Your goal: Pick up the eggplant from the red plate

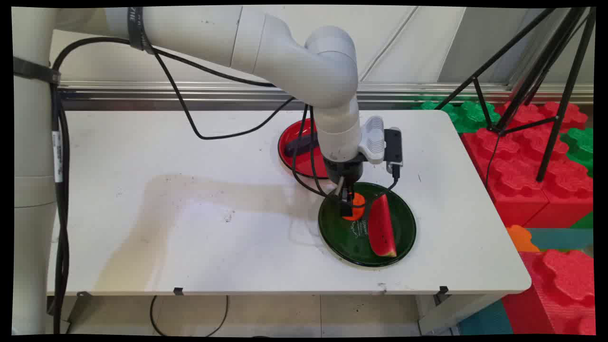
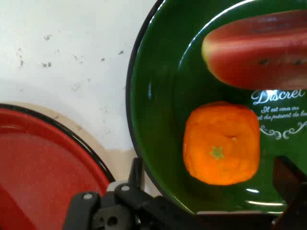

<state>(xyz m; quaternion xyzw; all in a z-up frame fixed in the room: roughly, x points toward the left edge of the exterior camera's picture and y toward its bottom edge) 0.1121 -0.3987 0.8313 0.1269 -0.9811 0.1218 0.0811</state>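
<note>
The white arm reached in from the upper left, bent down at its wrist, and held the black gripper low over the green plate, right at the orange. From the hand camera its fingers stood spread, one to each side of the orange, neither visibly pressing on it. Black cables hung from the arm and looped down beside the wrist.

The table was white, scuffed and speckled, with a duller patch across its middle. A pale wall with a metal rail ran behind it. To the right stood the black legs of a tripod over a stack of big red and green foam blocks.

The orange lay on the far left part of the green plate, its little green stem scar facing up, its peel bright and slightly squared in outline. Just beside it on the same plate lay a watermelon slice, red flesh with a thin green rind. White lettering showed on the plate's floor. A red plate sat just behind the green one, partly hidden by the arm.
</note>
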